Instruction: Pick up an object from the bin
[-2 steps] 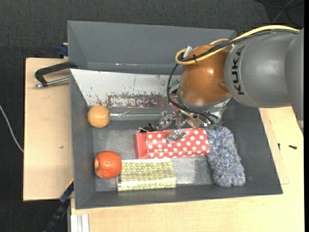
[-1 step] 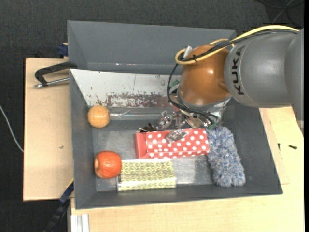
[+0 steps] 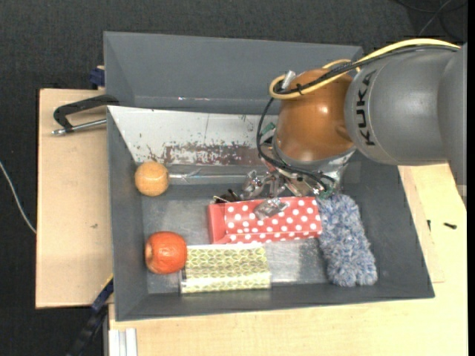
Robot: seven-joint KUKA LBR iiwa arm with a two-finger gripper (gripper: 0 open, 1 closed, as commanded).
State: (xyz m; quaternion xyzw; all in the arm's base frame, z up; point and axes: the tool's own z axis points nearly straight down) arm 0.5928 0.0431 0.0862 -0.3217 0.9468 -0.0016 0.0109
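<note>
My gripper (image 3: 273, 196) hangs under the orange wrist cover, low over the top edge of a red box with white polka dots (image 3: 267, 221) that lies in the middle of the bin. Its metal fingertips touch or nearly touch the box's upper face; nothing shows between them. A fuzzy blue-grey sponge or mitt (image 3: 346, 239) lies just right of the box. A green patterned flat box (image 3: 225, 268) lies below and left of the red one.
An orange-red ball (image 3: 165, 252) sits at the front left beside the green box. A pale orange ball (image 3: 151, 178) rests near the back left wall. The arm and its orange cover hang over the bin's back right.
</note>
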